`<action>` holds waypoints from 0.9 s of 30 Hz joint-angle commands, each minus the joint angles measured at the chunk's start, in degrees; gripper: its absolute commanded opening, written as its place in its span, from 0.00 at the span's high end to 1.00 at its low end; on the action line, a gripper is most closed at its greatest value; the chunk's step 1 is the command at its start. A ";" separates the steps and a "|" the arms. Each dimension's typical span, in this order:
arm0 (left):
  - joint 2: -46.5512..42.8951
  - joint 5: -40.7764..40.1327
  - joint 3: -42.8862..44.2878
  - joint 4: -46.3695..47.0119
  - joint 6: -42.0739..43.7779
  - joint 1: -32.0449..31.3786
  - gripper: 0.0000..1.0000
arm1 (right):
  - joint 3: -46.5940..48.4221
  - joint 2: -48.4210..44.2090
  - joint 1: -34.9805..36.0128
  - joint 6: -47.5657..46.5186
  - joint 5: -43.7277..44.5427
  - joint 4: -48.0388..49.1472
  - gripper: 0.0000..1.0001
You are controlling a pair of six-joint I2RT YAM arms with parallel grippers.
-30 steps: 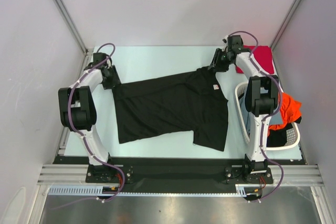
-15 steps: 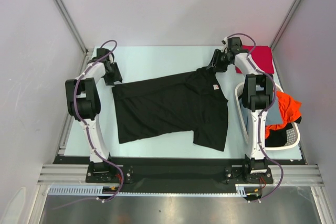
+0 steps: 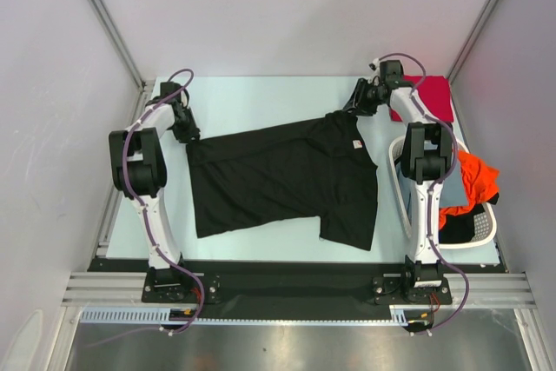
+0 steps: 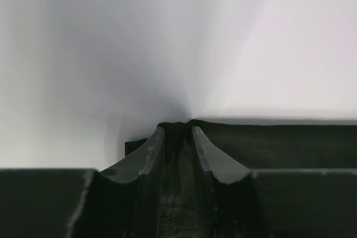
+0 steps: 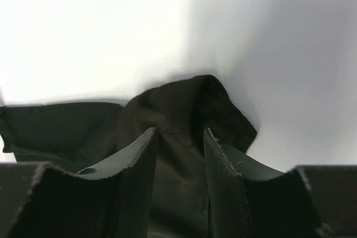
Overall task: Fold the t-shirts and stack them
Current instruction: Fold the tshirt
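Observation:
A large black t-shirt (image 3: 287, 180) lies spread flat on the table, its small white neck label (image 3: 356, 145) near the right side. My left gripper (image 3: 184, 130) is at the shirt's far left corner. In the left wrist view it (image 4: 178, 129) is shut on black cloth (image 4: 279, 143). My right gripper (image 3: 353, 109) is at the shirt's far right corner, which is drawn up into a point. In the right wrist view it (image 5: 179, 132) is still open around a bunched fold of black cloth (image 5: 178, 98). A folded red t-shirt (image 3: 430, 97) lies at the far right. An orange t-shirt (image 3: 476, 182) lies in the basket.
A white perforated basket (image 3: 400, 161) stands at the right edge, beside the right arm, with orange and dark cloth in it. White walls close in the table on the left, back and right. A black rail runs along the near edge.
The left arm has moved so its elbow sits slightly further from the left wall, and its gripper has shifted slightly toward the far edge. The shirt and the right gripper have hardly moved.

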 commanded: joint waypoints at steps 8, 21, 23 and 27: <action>0.73 0.80 1.21 1.37 0.10 0.96 0.84 | 3.72 3.61 0.35 3.70 -2.57 4.48 0.60; 0.56 -3.07 0.86 0.84 -0.16 1.23 1.00 | 4.17 1.94 -1.23 5.55 4.89 3.08 1.00; 0.38 -3.16 0.42 0.93 -0.25 1.14 1.00 | 4.26 1.85 -1.49 5.55 5.86 2.99 1.00; -0.67 -3.16 -0.72 1.63 -0.86 1.22 1.00 | 4.96 2.03 -1.40 5.99 5.87 2.29 1.00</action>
